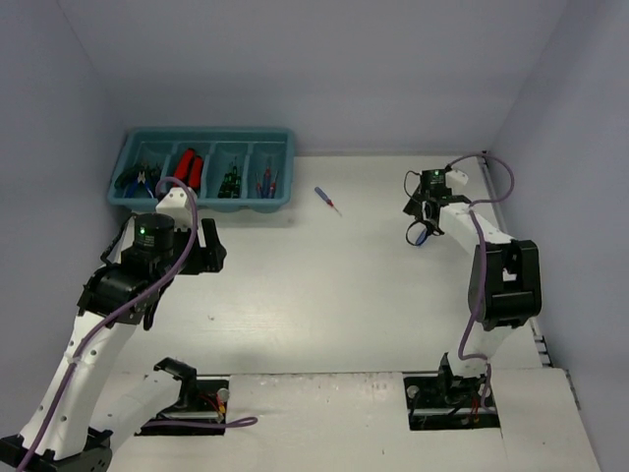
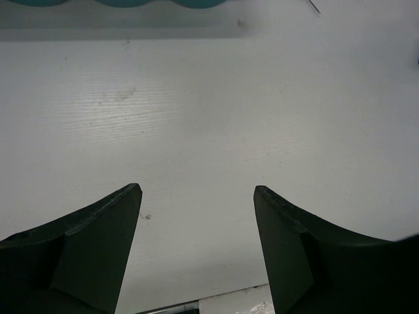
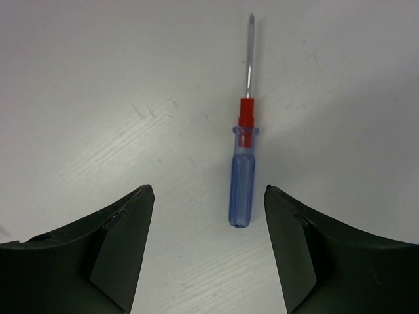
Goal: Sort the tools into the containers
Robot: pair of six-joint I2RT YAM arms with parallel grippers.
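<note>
A screwdriver (image 1: pixel 327 200) with a clear blue handle and red collar lies on the white table, right of the teal tray (image 1: pixel 283 187), and a second one lies under my right gripper. In the right wrist view the second screwdriver (image 3: pixel 241 183) lies flat, handle end nearest, just ahead of my open right gripper (image 3: pixel 208 190) and nearer its right finger; nothing touches it. The right gripper (image 1: pixel 421 232) hangs at the table's far right. My left gripper (image 1: pixel 212 254) hovers in front of the tray, open and empty (image 2: pixel 196 188). The tray's compartments hold pliers (image 1: pixel 138 178), red knives (image 1: pixel 190 169) and screwdrivers (image 1: pixel 265 181).
Pale walls close in the table on three sides. The tray's near edge (image 2: pixel 124 2) shows at the top of the left wrist view. Both arm bases sit in cut-outs at the near edge (image 1: pixel 187 403).
</note>
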